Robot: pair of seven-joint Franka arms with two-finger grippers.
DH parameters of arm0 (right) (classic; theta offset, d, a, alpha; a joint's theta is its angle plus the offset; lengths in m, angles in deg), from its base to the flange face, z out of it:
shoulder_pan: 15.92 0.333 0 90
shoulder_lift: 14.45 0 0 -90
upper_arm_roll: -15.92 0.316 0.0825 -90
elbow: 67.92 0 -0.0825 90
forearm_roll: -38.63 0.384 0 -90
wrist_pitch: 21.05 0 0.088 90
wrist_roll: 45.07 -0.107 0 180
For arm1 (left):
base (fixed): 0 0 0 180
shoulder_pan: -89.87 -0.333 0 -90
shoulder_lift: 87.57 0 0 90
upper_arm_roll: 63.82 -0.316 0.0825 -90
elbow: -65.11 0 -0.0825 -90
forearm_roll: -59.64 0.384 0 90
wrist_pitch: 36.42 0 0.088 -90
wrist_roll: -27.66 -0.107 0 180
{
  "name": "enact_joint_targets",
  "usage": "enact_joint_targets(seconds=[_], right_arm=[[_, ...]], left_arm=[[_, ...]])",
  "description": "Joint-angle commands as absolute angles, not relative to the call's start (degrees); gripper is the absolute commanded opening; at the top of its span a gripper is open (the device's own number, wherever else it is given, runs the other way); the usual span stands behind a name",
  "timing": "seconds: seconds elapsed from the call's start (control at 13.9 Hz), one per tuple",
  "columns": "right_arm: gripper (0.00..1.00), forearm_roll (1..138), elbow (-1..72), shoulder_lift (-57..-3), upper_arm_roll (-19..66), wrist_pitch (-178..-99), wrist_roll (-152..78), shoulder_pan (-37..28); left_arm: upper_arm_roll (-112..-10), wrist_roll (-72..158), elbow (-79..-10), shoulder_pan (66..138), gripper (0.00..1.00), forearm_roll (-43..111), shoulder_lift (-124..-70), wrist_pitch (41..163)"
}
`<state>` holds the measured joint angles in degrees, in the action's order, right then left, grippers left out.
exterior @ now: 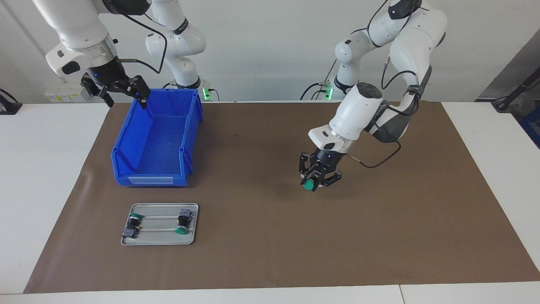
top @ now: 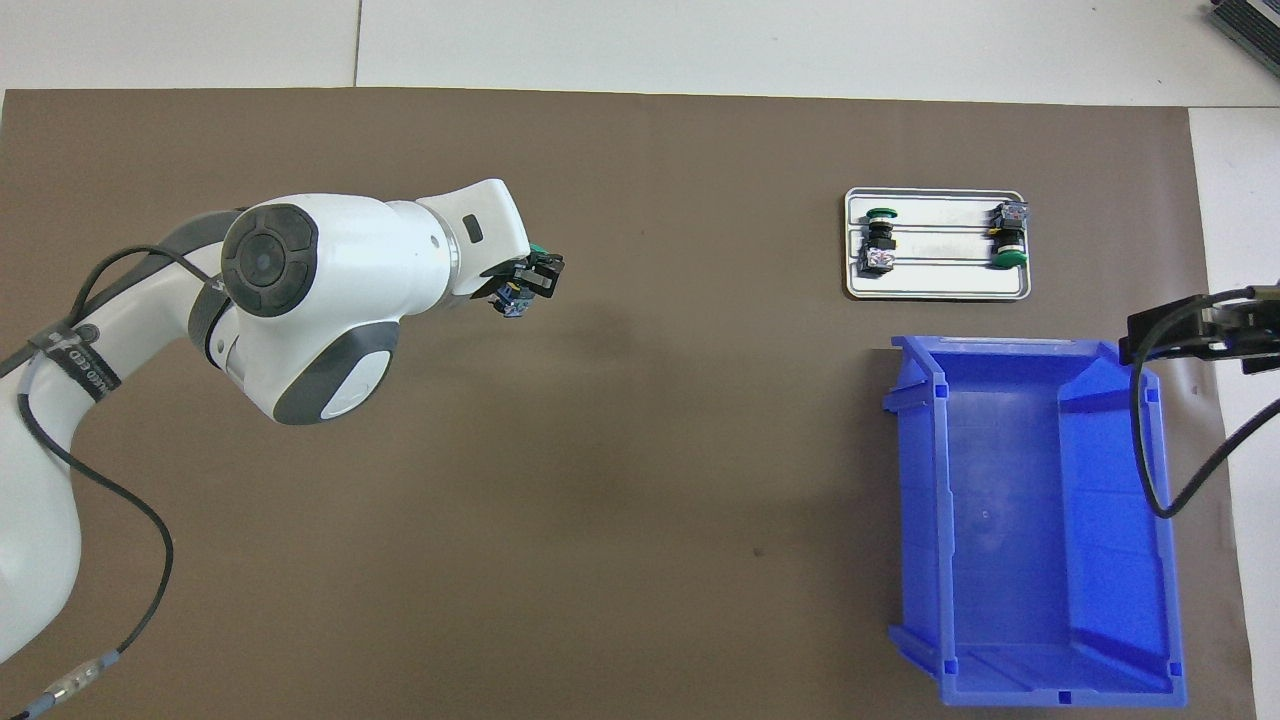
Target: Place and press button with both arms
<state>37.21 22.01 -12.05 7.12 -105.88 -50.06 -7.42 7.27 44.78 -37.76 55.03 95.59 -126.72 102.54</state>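
My left gripper (exterior: 317,180) points down over the middle of the brown mat (exterior: 270,257), shut on the button (exterior: 309,185), whose round green cap faces down and away from the robots, well above the mat. In the overhead view the wrist hides most of the left gripper (top: 527,278); only a bit of the button's (top: 514,301) blue-grey base and a sliver of green show. My right gripper (exterior: 119,90) hangs open with nothing in it, over the end of the blue bin (exterior: 152,179) farthest from the robots, and it waits there.
The empty blue bin (top: 915,480) stands toward the right arm's end. Farther from the robots than the bin lies a small metal tray (exterior: 162,205) holding two more green-capped switches (exterior: 134,220) (exterior: 182,223). White table borders the mat.
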Motion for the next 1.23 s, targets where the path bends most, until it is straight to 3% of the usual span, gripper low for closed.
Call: enact_joint_targets(seconds=[0.0,0.5,0.79,1.15], right_arm=[[1.00,38.10,22.78,-11.11,7.57,-105.51,-48.32,-8.27],[1.00,38.10,22.70,-11.11,7.57,-105.51,-48.32,-8.27],[1.00,38.10,22.78,-11.11,7.57,-105.51,-48.32,-8.36],[1.00,38.10,22.70,-11.11,7.48,-105.51,-48.32,-8.27]], left_arm=[[7.46,45.33,-34.83,55.59,0.00,96.20,-126.41,97.28],[8.16,29.27,-35.08,55.25,0.00,72.76,-126.33,100.42],[9.12,25.90,-36.58,55.16,0.00,67.30,-127.56,106.47],[3.79,27.74,-37.72,58.92,0.00,64.73,-115.37,104.22]])
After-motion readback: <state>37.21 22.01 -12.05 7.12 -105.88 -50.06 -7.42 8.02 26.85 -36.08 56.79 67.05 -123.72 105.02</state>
